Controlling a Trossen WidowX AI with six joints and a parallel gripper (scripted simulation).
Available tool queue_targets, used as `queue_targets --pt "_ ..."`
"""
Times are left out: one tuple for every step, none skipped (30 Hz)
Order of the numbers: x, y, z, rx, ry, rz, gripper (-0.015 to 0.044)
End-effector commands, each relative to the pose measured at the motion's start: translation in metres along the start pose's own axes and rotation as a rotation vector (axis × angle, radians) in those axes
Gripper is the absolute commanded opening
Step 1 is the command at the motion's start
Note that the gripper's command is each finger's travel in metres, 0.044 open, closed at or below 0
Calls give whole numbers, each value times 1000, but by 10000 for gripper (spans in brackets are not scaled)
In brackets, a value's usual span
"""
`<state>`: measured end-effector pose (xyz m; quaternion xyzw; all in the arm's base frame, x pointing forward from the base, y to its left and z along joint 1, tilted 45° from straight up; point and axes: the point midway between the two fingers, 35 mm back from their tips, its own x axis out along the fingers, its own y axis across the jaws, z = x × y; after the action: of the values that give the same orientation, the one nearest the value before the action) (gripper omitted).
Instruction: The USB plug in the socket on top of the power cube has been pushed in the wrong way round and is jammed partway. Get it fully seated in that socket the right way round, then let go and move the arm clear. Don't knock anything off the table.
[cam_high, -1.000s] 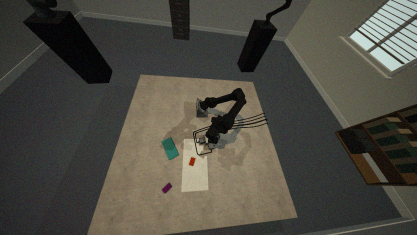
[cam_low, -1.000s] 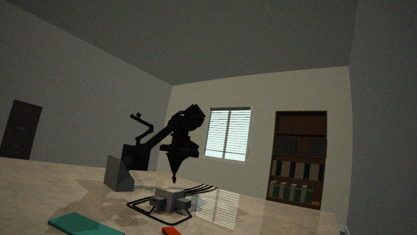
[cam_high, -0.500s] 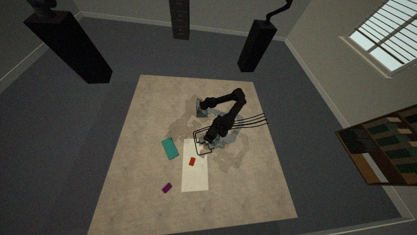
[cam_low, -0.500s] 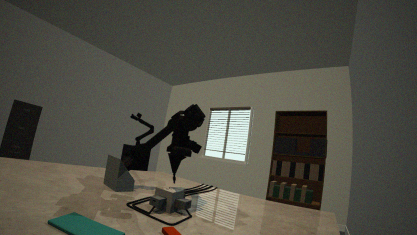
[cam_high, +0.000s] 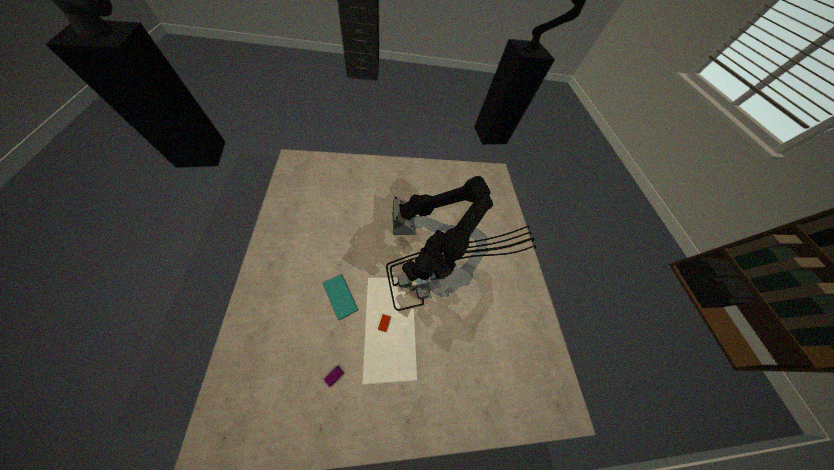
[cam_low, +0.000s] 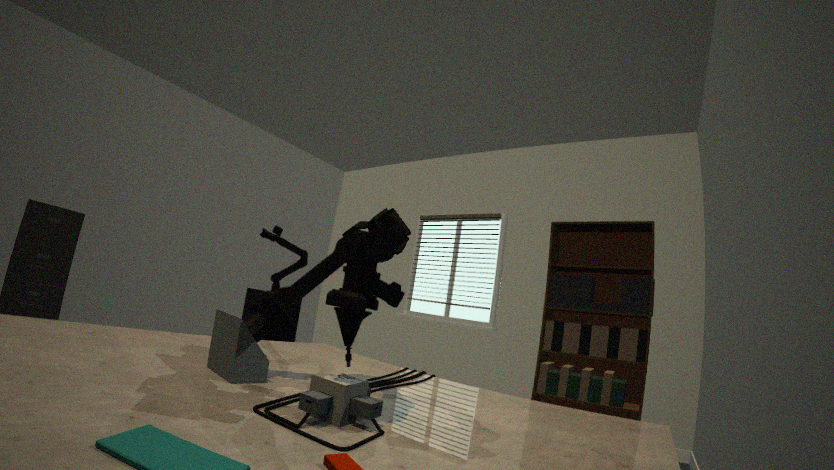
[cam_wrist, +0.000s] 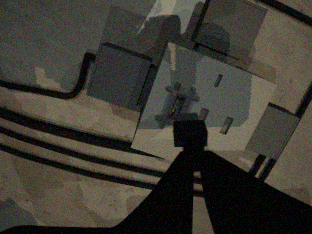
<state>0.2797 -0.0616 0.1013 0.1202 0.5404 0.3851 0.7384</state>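
My gripper (cam_low: 348, 349) (cam_wrist: 194, 160) points straight down, shut on the small black USB plug (cam_low: 348, 359) (cam_wrist: 190, 134). The plug hangs upright above the grey power cube (cam_low: 341, 402) (cam_wrist: 239, 102), with a visible gap between them in the exterior view. The socket marking (cam_wrist: 177, 106) on the cube's top shows just beyond the plug in the wrist view, and the cube looks turned at a slant there. The plug's metal end and which way round it faces cannot be made out. In the top view the arm hides the fingertips and plug.
Grey blocks (cam_low: 315, 403) (cam_low: 366, 407) (cam_wrist: 120, 75) sit at the cube's sides. Black cables (cam_high: 501, 236) (cam_low: 402, 380) run around and away from it. A teal slab (cam_high: 340, 296) (cam_low: 166, 448), red block (cam_high: 384, 322) (cam_low: 342, 461) and purple block (cam_high: 333, 376) lie on the table.
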Motion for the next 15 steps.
queue_targets --pt "0 0 0 125 0 -2 0" --pt "0 0 0 151 0 -2 0" --pt "0 0 0 177 0 -2 0" --pt "0 0 0 204 -1 -2 0" --pt "0 0 0 230 -1 -2 0" --pt "0 0 0 256 -1 -2 0" --pt "0 0 0 282 -1 -2 0" --pt "0 0 0 308 -1 -2 0" --pt "0 0 0 334 -1 -2 0" --pt "0 0 0 361 -1 -2 0" --pt "0 0 0 387 -1 -2 0" --pt "0 0 0 413 -1 -2 0" --pt "0 0 0 439 -1 -2 0" --pt "0 0 0 465 -1 -2 0" --pt "0 0 0 492 -1 -2 0"
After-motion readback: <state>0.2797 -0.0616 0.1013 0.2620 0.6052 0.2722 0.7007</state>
